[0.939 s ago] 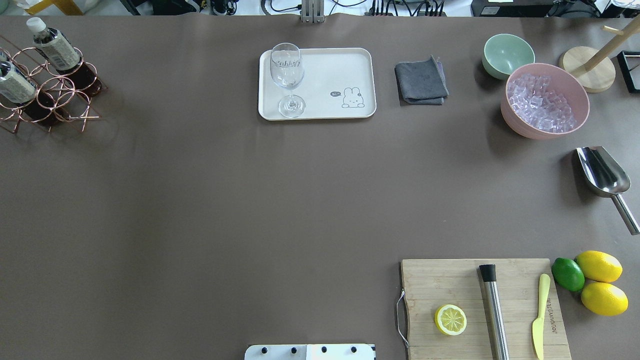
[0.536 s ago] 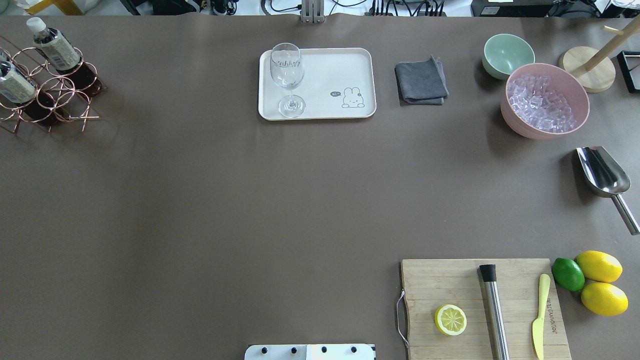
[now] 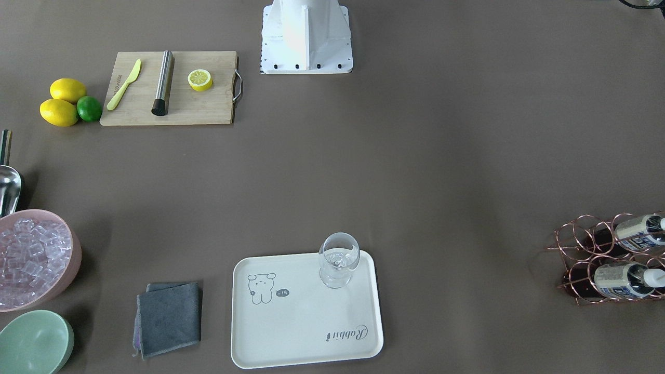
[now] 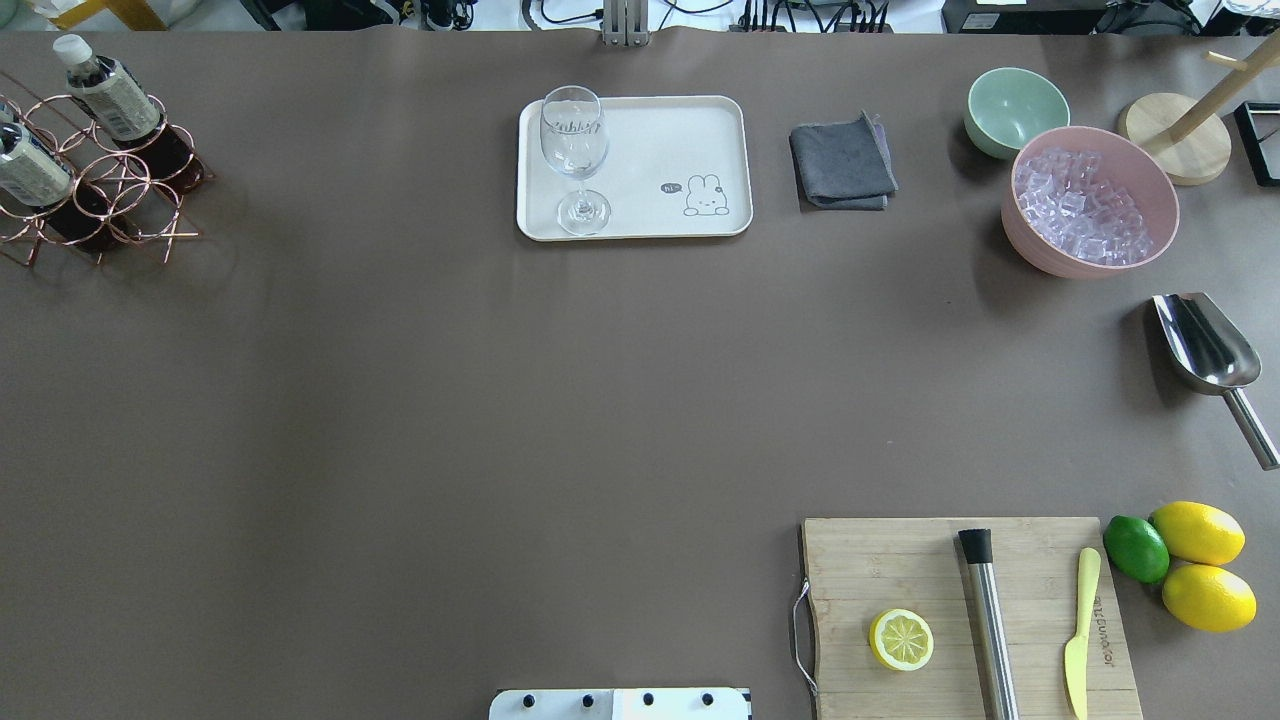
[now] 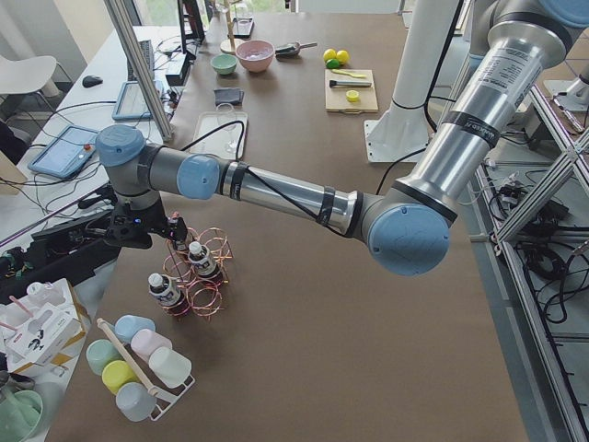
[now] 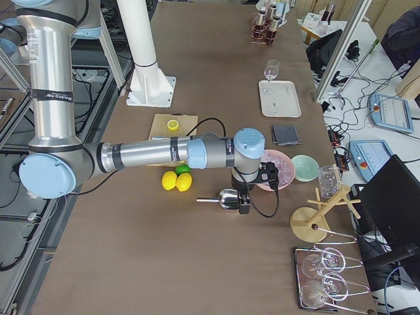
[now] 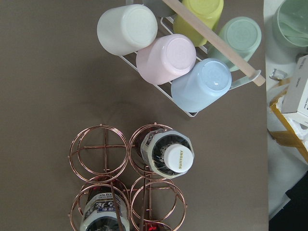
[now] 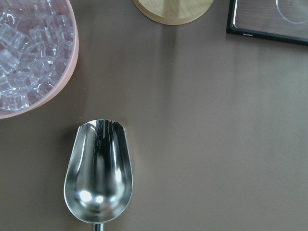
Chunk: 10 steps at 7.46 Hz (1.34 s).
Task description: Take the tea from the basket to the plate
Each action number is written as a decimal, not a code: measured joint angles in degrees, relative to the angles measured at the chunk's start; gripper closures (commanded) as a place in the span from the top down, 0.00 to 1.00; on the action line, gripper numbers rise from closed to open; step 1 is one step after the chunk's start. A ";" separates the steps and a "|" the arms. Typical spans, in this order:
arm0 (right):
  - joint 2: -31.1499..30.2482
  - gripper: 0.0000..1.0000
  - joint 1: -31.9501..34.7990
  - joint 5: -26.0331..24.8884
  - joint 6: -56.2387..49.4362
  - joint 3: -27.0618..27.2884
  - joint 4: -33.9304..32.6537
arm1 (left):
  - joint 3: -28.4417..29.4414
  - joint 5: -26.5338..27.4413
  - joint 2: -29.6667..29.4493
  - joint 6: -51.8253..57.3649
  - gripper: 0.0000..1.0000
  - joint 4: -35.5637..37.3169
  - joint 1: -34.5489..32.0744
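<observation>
Carefully: tea yet to be lifted from its wire cell

Upright in a ring cell of the basket [image 7: 98,154], the tea [image 7: 168,151] sits well apart from the plate [image 4: 680,140]. Whether the left fingers [image 5: 175,226] or the right fingers [image 6: 244,207] are spread or pressed together cannot be told. A tilted pull could be snagged by the ring and the basket dragged along. A wine glass [image 4: 574,135] stands on the plate's corner and could be knocked at set-down; a rack of cups [image 7: 166,57] sits near the basket.
</observation>
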 measured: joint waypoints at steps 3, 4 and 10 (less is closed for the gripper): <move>0.00 1.00 0.00 0.00 0.00 -0.07 0.00 | 0.93 -0.04 -0.38 -7.77 0.96 -2.54 2.13; 0.00 1.00 -0.01 0.00 0.00 -0.08 0.00 | 0.99 -0.05 -0.50 -8.81 0.80 -2.80 2.71; 0.00 1.00 -0.09 0.00 0.00 -0.17 0.00 | 0.56 -2.68 -0.69 -11.72 0.63 -3.57 3.19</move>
